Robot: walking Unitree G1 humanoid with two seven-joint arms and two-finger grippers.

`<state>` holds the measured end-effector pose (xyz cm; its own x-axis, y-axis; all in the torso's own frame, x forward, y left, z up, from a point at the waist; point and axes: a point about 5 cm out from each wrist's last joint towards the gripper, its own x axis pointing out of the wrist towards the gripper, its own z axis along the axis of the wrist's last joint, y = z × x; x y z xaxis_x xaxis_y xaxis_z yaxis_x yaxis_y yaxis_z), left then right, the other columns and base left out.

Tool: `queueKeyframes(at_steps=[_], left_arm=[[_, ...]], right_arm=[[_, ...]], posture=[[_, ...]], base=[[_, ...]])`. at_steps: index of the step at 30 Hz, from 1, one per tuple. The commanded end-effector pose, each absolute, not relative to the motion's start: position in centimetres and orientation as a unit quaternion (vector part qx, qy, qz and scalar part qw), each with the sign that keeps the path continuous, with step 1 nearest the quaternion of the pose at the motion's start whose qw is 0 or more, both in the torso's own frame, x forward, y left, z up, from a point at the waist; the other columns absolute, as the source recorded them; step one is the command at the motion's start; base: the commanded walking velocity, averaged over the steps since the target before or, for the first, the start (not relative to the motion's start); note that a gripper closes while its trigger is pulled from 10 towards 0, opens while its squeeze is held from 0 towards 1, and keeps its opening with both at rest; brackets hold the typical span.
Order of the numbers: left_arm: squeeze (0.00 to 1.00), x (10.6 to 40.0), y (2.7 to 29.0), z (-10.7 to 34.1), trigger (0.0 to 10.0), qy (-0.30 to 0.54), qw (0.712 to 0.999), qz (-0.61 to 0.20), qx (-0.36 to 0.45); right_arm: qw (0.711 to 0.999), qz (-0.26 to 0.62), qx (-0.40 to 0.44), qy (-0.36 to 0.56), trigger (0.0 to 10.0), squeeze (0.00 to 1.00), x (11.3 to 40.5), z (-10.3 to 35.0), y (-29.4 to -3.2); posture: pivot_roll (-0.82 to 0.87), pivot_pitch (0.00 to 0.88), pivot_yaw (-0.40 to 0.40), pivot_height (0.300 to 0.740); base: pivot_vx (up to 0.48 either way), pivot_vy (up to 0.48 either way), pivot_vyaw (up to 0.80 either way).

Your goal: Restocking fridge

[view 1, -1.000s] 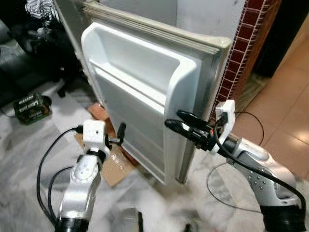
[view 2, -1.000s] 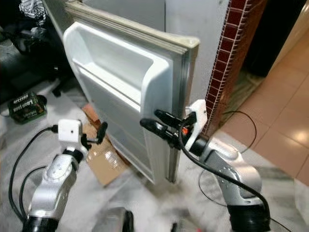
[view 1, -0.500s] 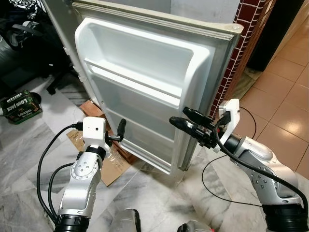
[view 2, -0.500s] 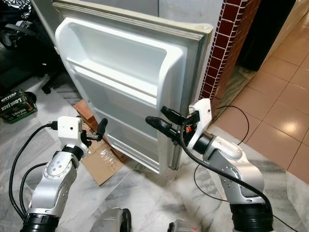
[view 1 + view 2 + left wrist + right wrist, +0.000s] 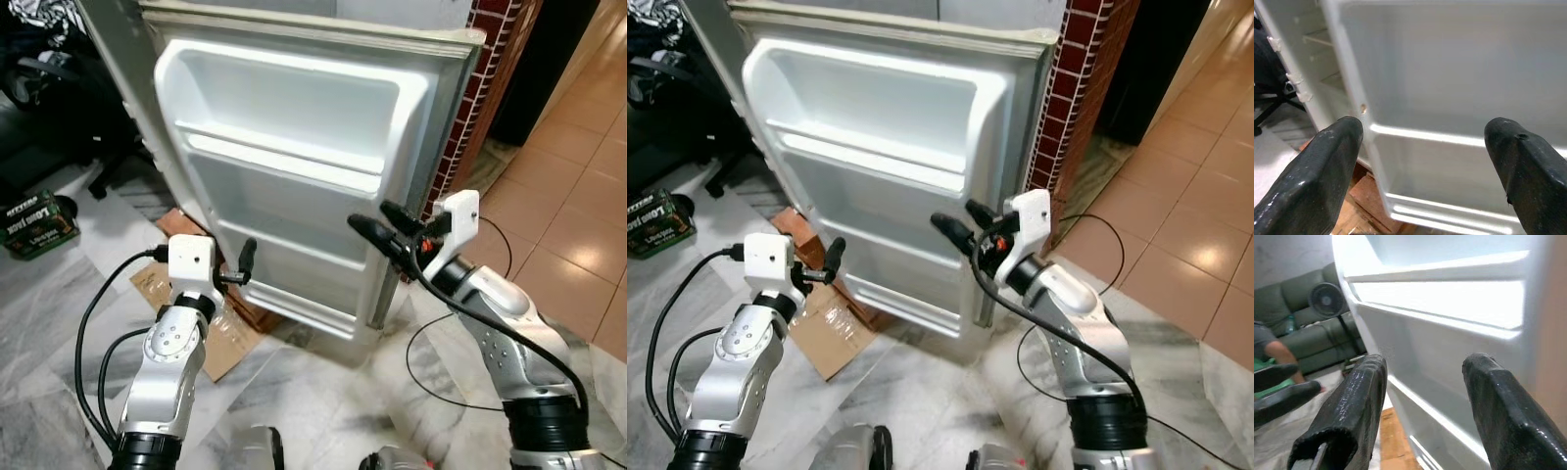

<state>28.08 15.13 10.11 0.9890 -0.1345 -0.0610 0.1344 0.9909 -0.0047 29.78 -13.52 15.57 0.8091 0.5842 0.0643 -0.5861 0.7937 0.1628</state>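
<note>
The fridge door [image 5: 294, 108] stands open toward me, its white inner liner and door shelves [image 5: 284, 164] bare. My right gripper [image 5: 370, 216] is open, held just in front of the door's free edge at mid height with nothing between its fingers. In the right wrist view the liner [image 5: 1440, 303] fills the space past the fingers [image 5: 1352, 406]. My left gripper [image 5: 243, 264] is open too, close to the door's lower left corner, and the left wrist view looks between its fingers [image 5: 1327, 161] at the liner [image 5: 1449, 73].
A flattened cardboard piece [image 5: 211, 333] lies on the marble floor under the door. A green box [image 5: 37, 223] and a black chair base [image 5: 108, 176] are at the left. A red brick pillar [image 5: 480, 88] rises at the right, with cables on the floor. The right wrist view catches a person's arm [image 5: 1273, 352] near a fan [image 5: 1327, 298].
The door has swung and now faces the camera more. My right gripper has come down slightly, staying by the door's free edge. The left arm has held still.
</note>
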Motion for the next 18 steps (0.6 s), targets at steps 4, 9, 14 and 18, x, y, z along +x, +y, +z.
queueKeyframes(at_steps=[4, 9, 14, 18], left_arm=[[0.00, 28.0, 15.6, 9.9, 10.0, 0.035, 0.998, -0.059, 0.005], [0.00, 28.0, 15.6, 9.9, 10.0, 0.033, 0.998, -0.058, 0.006], [0.00, 27.9, 15.8, 9.9, 10.0, 0.033, 0.998, -0.054, 0.006], [0.00, 27.5, 15.9, 9.8, 10.0, 0.035, 0.998, -0.050, 0.006]], right_arm=[[0.954, 0.286, 0.088, -0.019, 10.0, 0.00, 30.6, 15.6, -12.0], [0.973, 0.223, 0.024, -0.046, 10.0, 0.00, 31.7, 15.6, -11.8], [0.983, 0.176, 0.011, -0.042, 10.0, 0.00, 32.2, 15.0, -12.7], [0.989, 0.146, 0.002, -0.035, 10.0, 0.15, 32.1, 14.1, -13.7]], posture=[[0.01, 0.083, 0.077, 0.740], [0.02, 0.078, 0.072, 0.740], [0.03, 0.080, 0.066, 0.740], [0.03, 0.082, 0.064, 0.740]], base=[[0.000, 0.000, 0.00], [0.000, 0.000, 0.00], [0.000, 0.000, 0.00], [0.000, 0.000, 0.00]])
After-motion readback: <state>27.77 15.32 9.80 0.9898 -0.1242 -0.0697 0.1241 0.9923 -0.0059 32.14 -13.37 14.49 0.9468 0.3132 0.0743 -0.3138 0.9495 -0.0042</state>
